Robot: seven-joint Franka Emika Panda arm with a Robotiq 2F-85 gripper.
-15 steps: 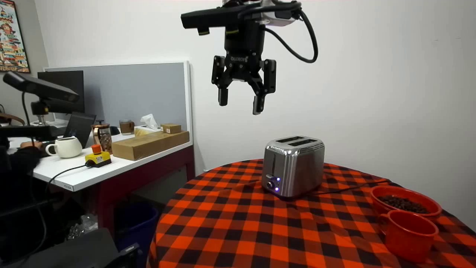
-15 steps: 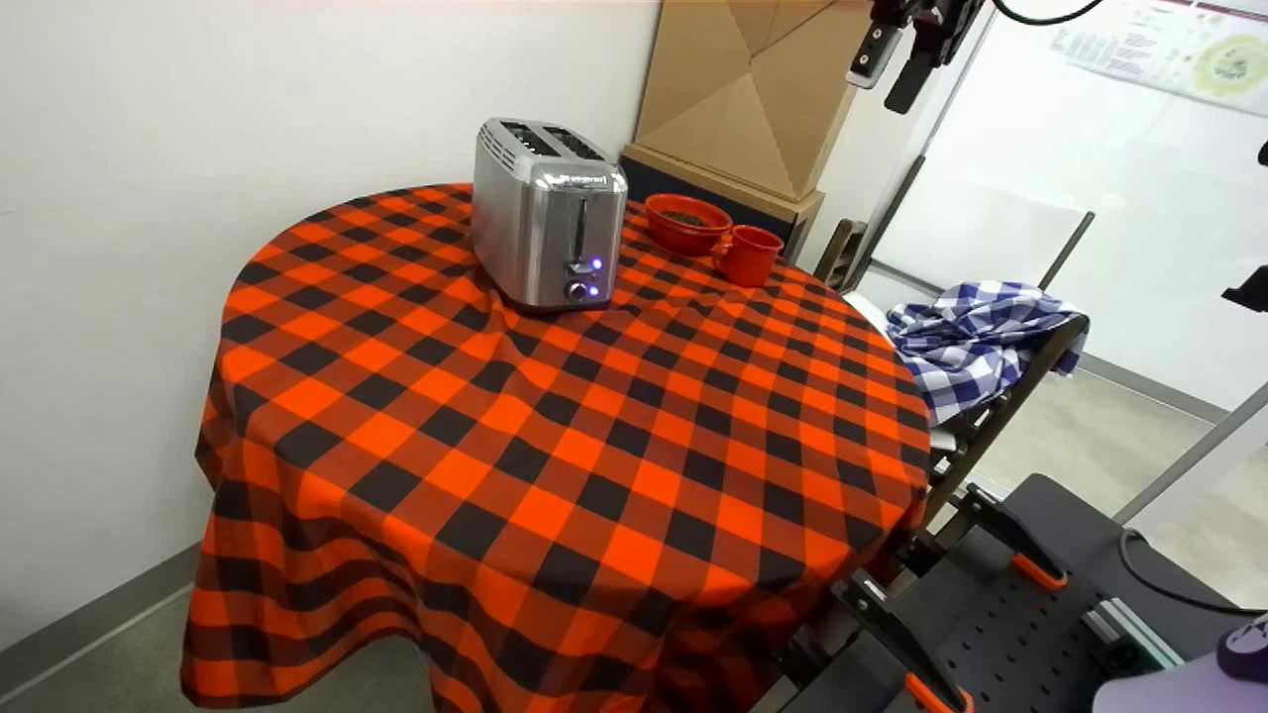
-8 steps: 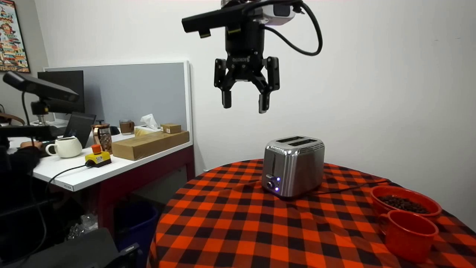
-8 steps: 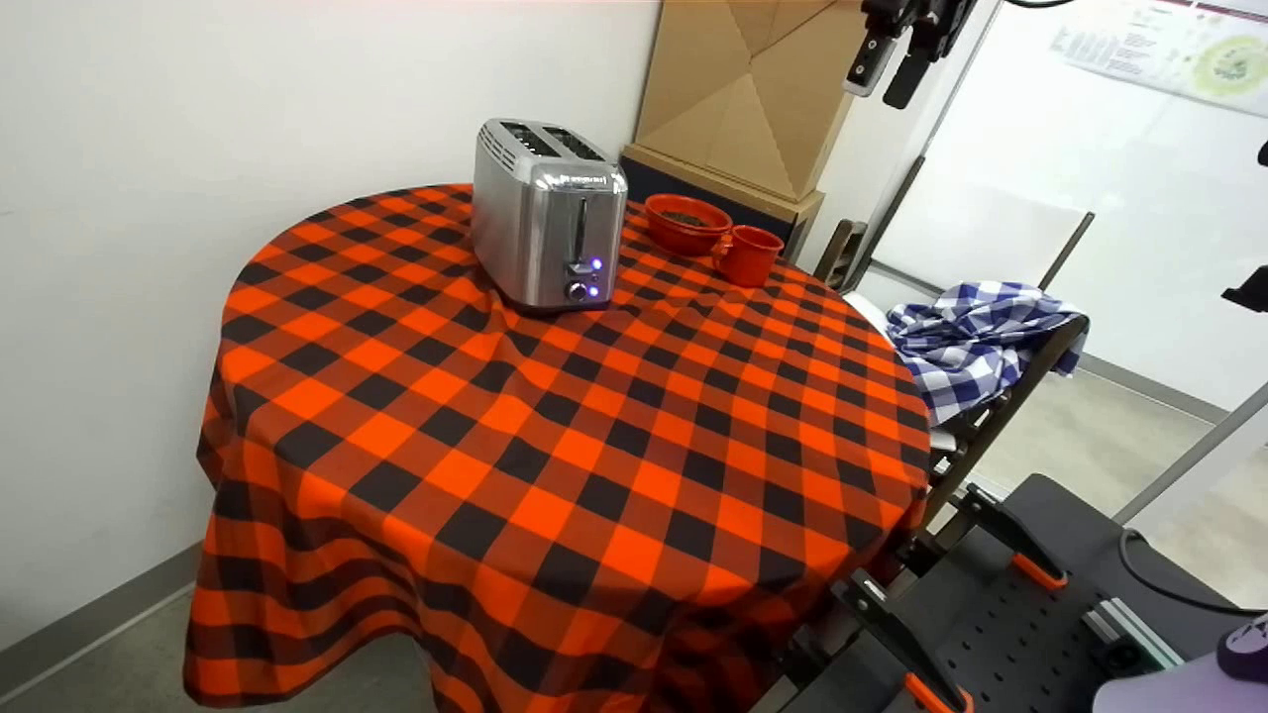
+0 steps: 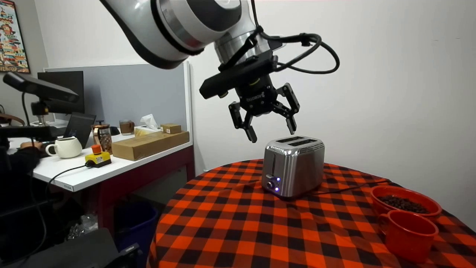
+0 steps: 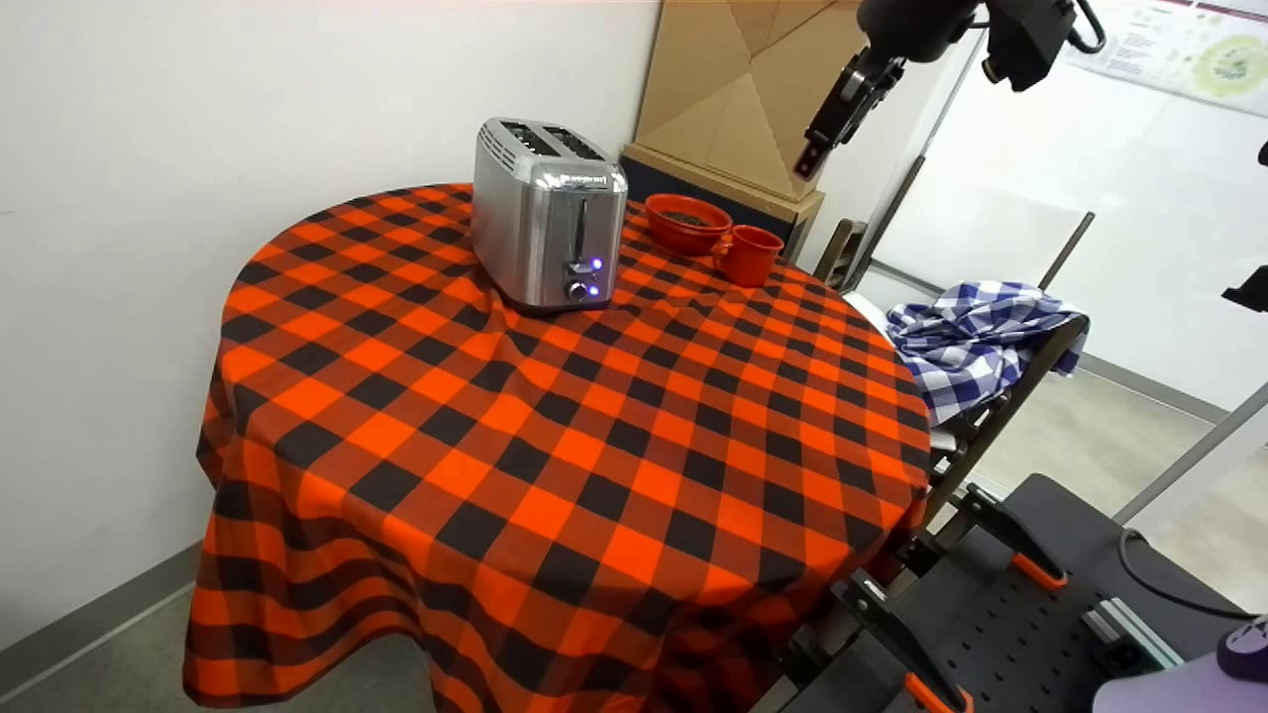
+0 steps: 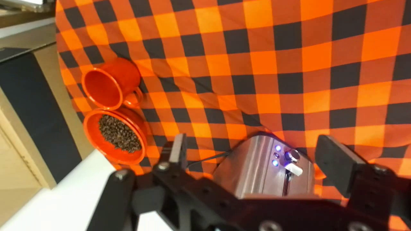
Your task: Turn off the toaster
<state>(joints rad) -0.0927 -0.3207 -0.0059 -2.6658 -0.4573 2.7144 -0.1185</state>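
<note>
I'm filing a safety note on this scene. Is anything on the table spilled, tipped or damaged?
Nothing stands out. The toaster and mug stand upright, the dark beans lie inside their bowl, and the tablecloth has only slight wrinkles; I see no damage.

Faces the toaster point(image 5: 293, 169) from differing sides in both exterior views, nearer the red mug point(image 5: 411, 240) in an exterior view — peers closely down at both objects in the wrist view.

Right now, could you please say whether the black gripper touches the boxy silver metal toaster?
Apart: in an exterior view, a clear gap separates the gripper from the toaster.
</note>
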